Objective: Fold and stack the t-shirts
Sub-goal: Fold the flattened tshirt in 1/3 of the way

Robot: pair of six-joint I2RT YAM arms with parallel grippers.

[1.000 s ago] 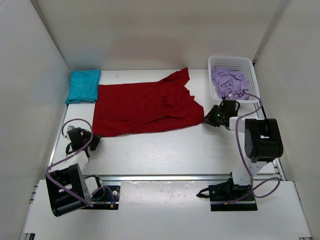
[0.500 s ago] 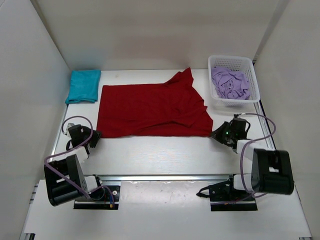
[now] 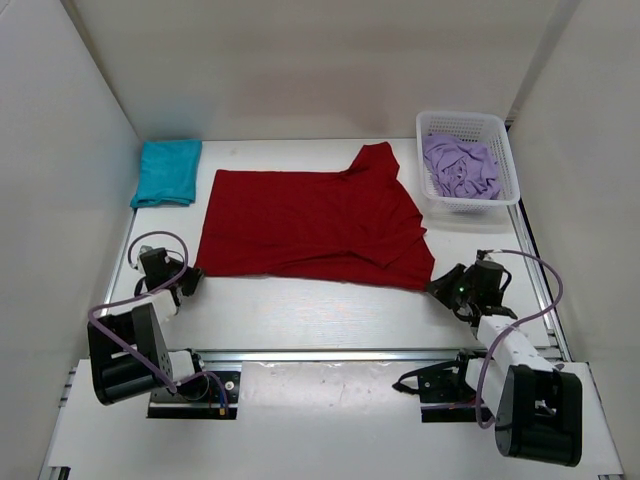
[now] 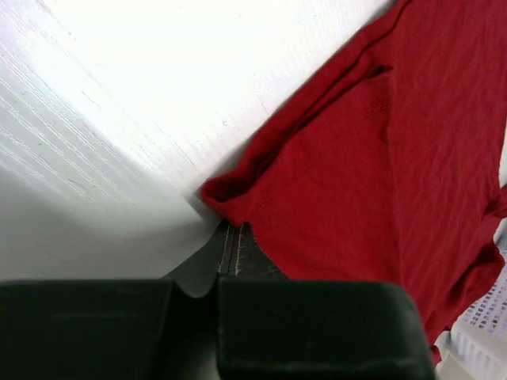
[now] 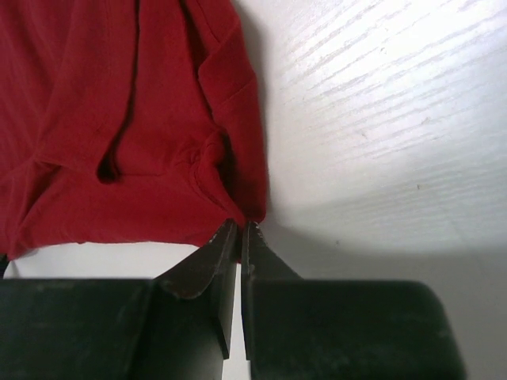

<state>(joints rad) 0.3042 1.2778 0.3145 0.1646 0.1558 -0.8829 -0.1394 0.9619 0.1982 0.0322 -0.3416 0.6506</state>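
The left gripper (image 4: pixel 230 237) is pinched tight on the near-left corner of the red shirt (image 3: pixel 310 220), its fingertips meeting right where the hem bunches into a small roll. The right gripper (image 5: pixel 240 229) is likewise closed on the near-right corner, with just a sliver of cloth caught between the tips. Both sit low on the tabletop (image 3: pixel 320 310), one near the left edge, the other toward the right edge.

Between them the red shirt lies spread across the middle. Its left half is flat, while its right half shows a loose fold and a sleeve poking toward the far edge.

This looks like the flattening step before the first fold. To do it well, I'd say both corners should be drawn apart and toward the near edge together. Equal tension would let that right-side fold slide out. The right grip looks shallow, so a hard tug could slip it off.

The teal shirt (image 3: pixel 167 172) rests folded at the far-left corner. The lilac shirt (image 3: pixel 458 165) is crumpled in the basket (image 3: pixel 467 118) at the far-right corner.
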